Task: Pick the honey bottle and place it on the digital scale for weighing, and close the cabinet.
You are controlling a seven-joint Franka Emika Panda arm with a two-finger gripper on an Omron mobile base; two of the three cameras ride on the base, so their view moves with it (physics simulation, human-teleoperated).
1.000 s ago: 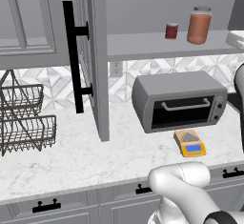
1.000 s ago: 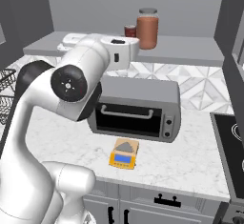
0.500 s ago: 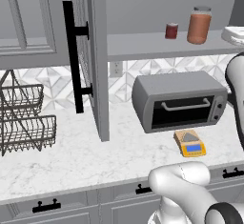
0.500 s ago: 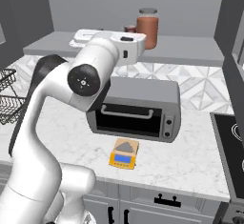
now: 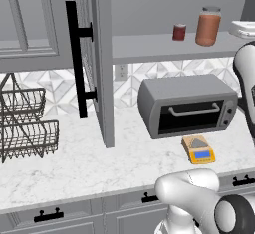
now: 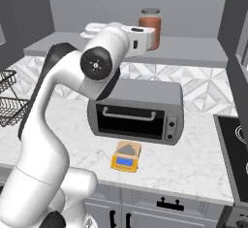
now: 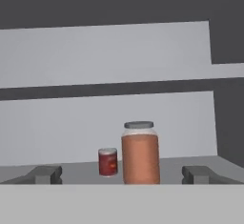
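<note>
**Inspector:** Hand view first. State the position of the honey bottle.

**Assistant:** It stands upright on the open cabinet's shelf, lid on, ahead of the gripper and between its two fingertips, nearer the right one. The smaller dark-red can sits just beside the honey bottle, on the side away from the toaster oven's control panel, and somewhat further back.

**Inspector:** Gripper condition?

**Assistant:** Jaws spread wide apart, nothing between them. The honey bottle is apart from both tips; no contact is visible.

**Inspector:** Step in hand?

**Assistant:** My judgement: the approach to the pick. In the right base view the arm is raised to shelf height, the hand close in front of the honey bottle. Nothing of the task is complete. The digital scale lies bare on the counter, just in front of the toaster oven, and the cabinet door stands open, swung out over the counter well to the far side of the toaster oven from the honey bottle.

**Inspector:** Requirement for the next move?

**Assistant:** Advance level along the shelf until the tips flank the jar's body below the lid, then close. The jar is wide, so clearance either side appears slim. The can must not be nudged.
</note>
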